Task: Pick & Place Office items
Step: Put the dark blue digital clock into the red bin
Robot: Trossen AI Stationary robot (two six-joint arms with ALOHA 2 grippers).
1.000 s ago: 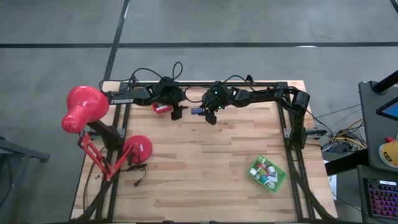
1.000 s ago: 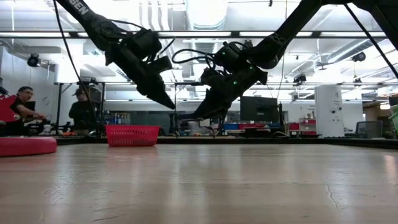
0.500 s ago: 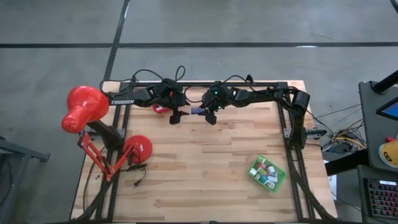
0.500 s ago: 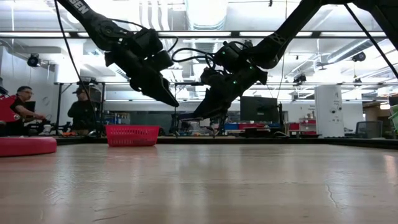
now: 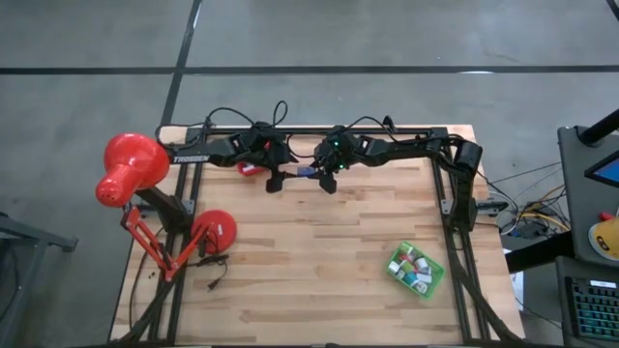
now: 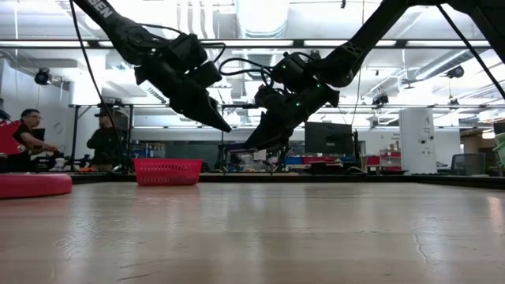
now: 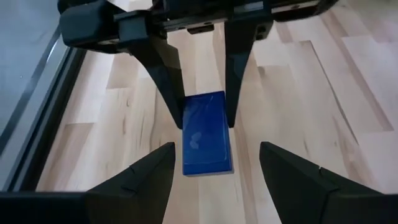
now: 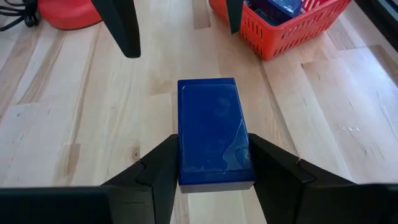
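— Right wrist view first: what are you carrying?

— A navy block (image 8: 213, 132), flat and rectangular with a glossy top. My right gripper (image 8: 211, 163) has it pinched by its long sides near one end, and the rest sticks out forward, up off the wooden table (image 8: 74, 124).

— Where is that over the table?

— Near the far edge, about mid-width, in the high view (image 5: 308, 172). My left gripper (image 7: 214, 163) faces it from the other side, fingers parted and holding nothing, with the block's free end just reaching between the fingertips (image 7: 152, 171).

— So which step is this?

— I judge it a hand-over, midway. The red basket (image 8: 292, 28) sits just beyond on the left arm's side and already holds some pieces, so it is probably the goal. The green tray (image 5: 417, 270) of small items lies well apart, near the right front.

— What does the next move call for?

— My left fingers should advance squarely, close on the free end, and only then should my right let go.
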